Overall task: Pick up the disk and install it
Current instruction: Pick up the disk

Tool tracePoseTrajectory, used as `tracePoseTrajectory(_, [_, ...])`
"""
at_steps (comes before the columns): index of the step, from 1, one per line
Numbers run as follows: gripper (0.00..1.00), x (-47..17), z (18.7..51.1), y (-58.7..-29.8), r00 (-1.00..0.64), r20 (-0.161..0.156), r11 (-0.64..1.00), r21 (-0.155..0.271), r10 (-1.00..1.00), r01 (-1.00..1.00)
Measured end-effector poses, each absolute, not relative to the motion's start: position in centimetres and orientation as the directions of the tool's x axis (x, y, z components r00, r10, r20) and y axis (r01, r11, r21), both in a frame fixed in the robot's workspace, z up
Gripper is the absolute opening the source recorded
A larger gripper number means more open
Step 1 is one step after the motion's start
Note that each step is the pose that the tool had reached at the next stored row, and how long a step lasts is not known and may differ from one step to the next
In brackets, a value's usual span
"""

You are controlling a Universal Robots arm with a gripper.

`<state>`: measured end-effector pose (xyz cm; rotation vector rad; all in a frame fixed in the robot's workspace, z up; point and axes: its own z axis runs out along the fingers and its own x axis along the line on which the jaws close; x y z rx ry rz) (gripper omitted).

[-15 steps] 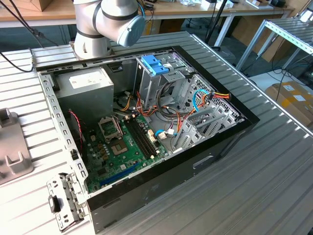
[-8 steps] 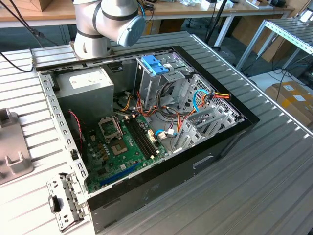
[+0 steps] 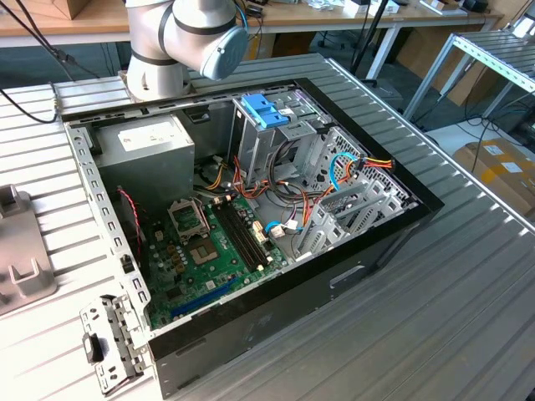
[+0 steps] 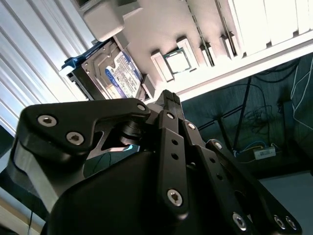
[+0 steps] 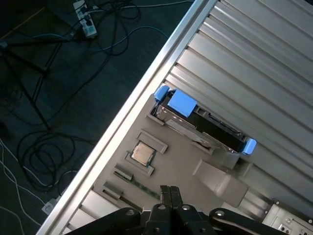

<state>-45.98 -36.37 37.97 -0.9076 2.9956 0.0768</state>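
Observation:
The disk (image 5: 203, 123) is a silver-grey drive in a light-blue plastic frame, resting on a grey holder plate (image 5: 215, 178) near the edge of the ribbed table. Its white and blue label shows in the second wrist view (image 4: 117, 74). My gripper (image 5: 169, 190) hangs above the holder plate, apart from the disk, with its black fingers pressed together and nothing between them. The same closed fingertips (image 4: 169, 95) point toward the plate beside the disk.
A processor chip (image 5: 143, 153) and a memory stick (image 5: 141, 186) lie on the same holder. The open computer case (image 3: 334, 276) shows a drive cage with blue tabs (image 3: 266, 109), a grey power supply (image 3: 155, 146) and the motherboard (image 3: 209, 251). Cables (image 5: 58, 98) lie on the floor past the table edge.

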Motion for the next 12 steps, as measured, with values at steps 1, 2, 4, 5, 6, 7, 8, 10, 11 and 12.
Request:
tracePoseTrajectory(1, [0.11,-45.98,37.97,-36.36,-0.829,-0.024,0.828,0.044,-0.558,-0.559])
tracePoseTrajectory(2, [0.11,-45.98,37.97,-36.37,-0.825,-0.024,0.824,0.044,-0.564,-0.565])
tracePoseTrajectory(4, [0.11,-45.97,37.97,-36.37,-0.821,-0.024,0.820,0.044,-0.571,-0.571])
tracePoseTrajectory(5, [0.11,-45.97,37.97,-36.37,-0.817,-0.024,0.816,0.044,-0.576,-0.577])
tracePoseTrajectory(6, [0.11,-45.98,37.97,-36.37,-0.812,-0.024,0.811,0.044,-0.583,-0.583])
tracePoseTrajectory(7, [0.11,-45.98,37.97,-36.36,-0.809,-0.024,0.807,0.044,-0.588,-0.588])
tracePoseTrajectory(8, [0.11,-45.98,37.97,-36.37,-0.805,-0.024,0.804,0.044,-0.593,-0.594])
tracePoseTrajectory(10, [0.11,-45.98,37.97,-36.37,-0.800,-0.024,0.799,0.044,-0.599,-0.600])
tracePoseTrajectory(11, [0.11,-45.98,37.97,-36.37,-0.798,-0.024,0.796,0.044,-0.603,-0.603])
tracePoseTrajectory(12, [0.11,-45.97,37.97,-36.37,-0.795,-0.024,0.794,0.044,-0.606,-0.606])
